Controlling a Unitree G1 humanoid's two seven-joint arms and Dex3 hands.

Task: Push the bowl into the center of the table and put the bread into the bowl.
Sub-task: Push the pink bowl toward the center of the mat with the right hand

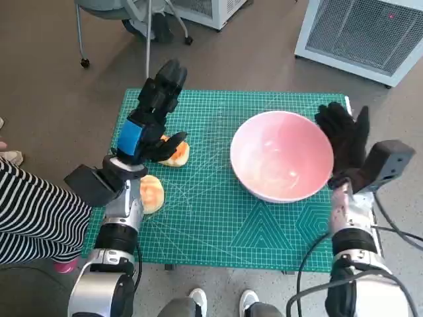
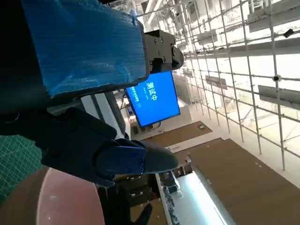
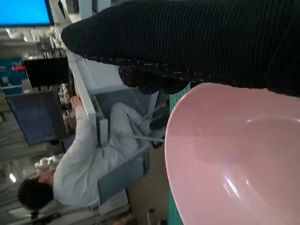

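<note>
A robotics lab or open office: a green cutting mat (image 1: 264, 224) on a small table, a blue wall screen (image 2: 154, 98), and a seated person (image 3: 89, 159) at a desk.

The only readable writing stood on a blue screen (image 2: 153, 98) seen in the left wrist view, behind the left hand: large white Chinese characters that read "测试中", with a line of smaller white text beneath them too small to make out. A blue screen (image 3: 24, 11) also showed in the right wrist view, but no writing could be read on it. The green cutting mat (image 1: 218, 218) in the head view carried printed grid lines, with no legible numbers.
</note>
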